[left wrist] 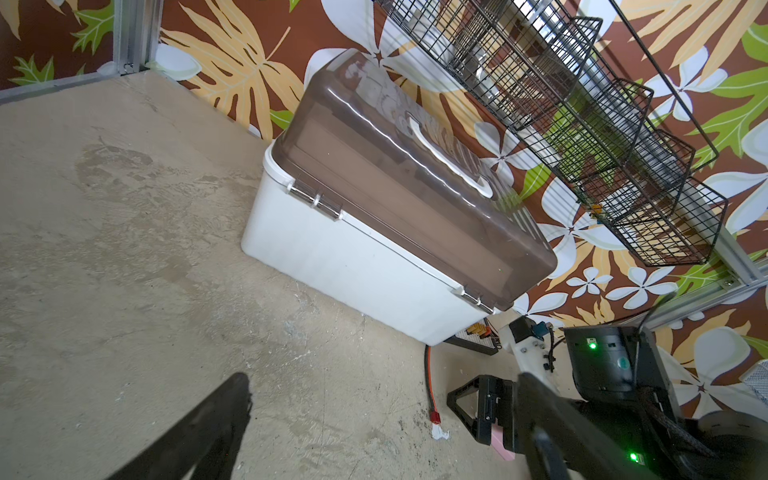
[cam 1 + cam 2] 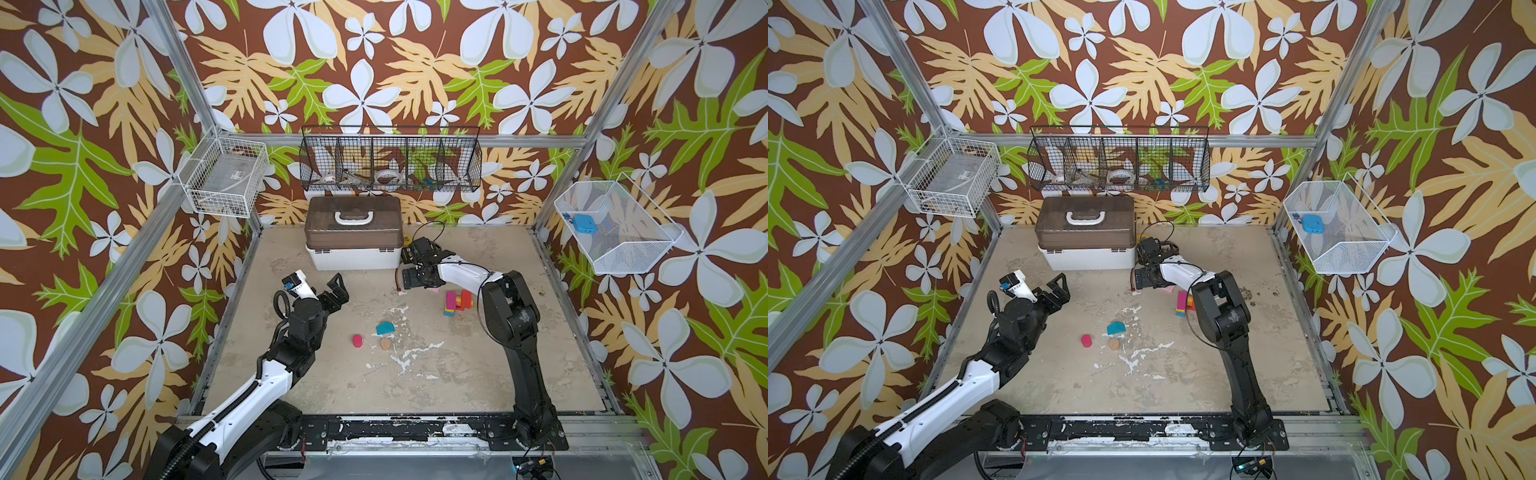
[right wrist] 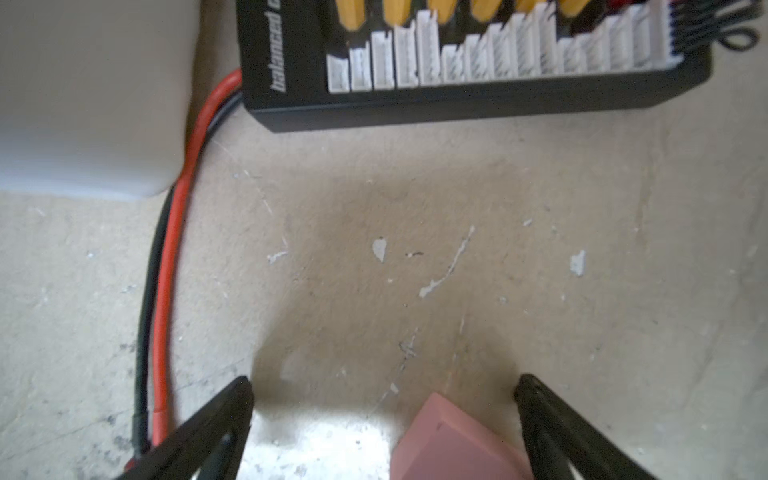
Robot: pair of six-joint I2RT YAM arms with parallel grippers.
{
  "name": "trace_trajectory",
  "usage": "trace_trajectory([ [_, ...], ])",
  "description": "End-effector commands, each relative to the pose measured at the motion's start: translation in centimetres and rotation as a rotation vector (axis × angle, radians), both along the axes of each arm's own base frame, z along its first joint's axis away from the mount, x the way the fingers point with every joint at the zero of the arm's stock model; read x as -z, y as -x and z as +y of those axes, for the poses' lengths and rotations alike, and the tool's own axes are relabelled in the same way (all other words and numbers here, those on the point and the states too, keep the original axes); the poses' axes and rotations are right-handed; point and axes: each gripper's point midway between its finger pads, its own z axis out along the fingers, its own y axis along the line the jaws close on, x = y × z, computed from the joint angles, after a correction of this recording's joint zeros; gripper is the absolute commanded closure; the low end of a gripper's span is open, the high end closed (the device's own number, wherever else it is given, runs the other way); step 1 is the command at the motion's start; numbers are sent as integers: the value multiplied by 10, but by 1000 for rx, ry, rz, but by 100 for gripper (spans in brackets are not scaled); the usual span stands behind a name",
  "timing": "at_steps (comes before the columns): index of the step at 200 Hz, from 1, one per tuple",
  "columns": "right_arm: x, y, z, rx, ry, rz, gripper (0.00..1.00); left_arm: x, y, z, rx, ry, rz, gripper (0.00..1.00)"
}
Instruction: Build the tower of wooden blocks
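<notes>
In the right wrist view a pale pink block [image 3: 453,444] lies on the table between the wide-apart fingers of my open right gripper [image 3: 384,386], nearer one finger and touching neither. Both top views show that gripper [image 2: 419,279] low over the pink block [image 2: 435,290], just left of the tower [image 2: 455,303], where magenta, red, yellow and blue pieces stand together. A teal roof piece [image 2: 384,328], a crimson cylinder [image 2: 357,340] and a tan cylinder [image 2: 386,343] lie loose mid-table. My left gripper [image 2: 336,291] hovers open and empty to the left.
A white toolbox with a brown lid [image 2: 353,232] stands at the back. A black electronic board [image 3: 478,62] with a red-and-black cable [image 3: 166,270] lies beside it, close to my right gripper. Wire baskets [image 2: 390,162] hang on the walls.
</notes>
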Motion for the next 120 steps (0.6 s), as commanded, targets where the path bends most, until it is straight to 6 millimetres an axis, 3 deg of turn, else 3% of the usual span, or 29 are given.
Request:
trace_trajectory([
  [1,-3,11,0,1,-6,5,2,-6,-1,0,-4,14,-19,0],
  [23,-4,23,2,-3,3,1,3,-6,-1,-1,-1,13,-15,0],
  [70,5,43,2,-1,33,23,20,-8,0,0,-1,18,-22,0],
  [120,6,49,-3,17,51,23,28,-10,1,0,1,22,-28,0],
])
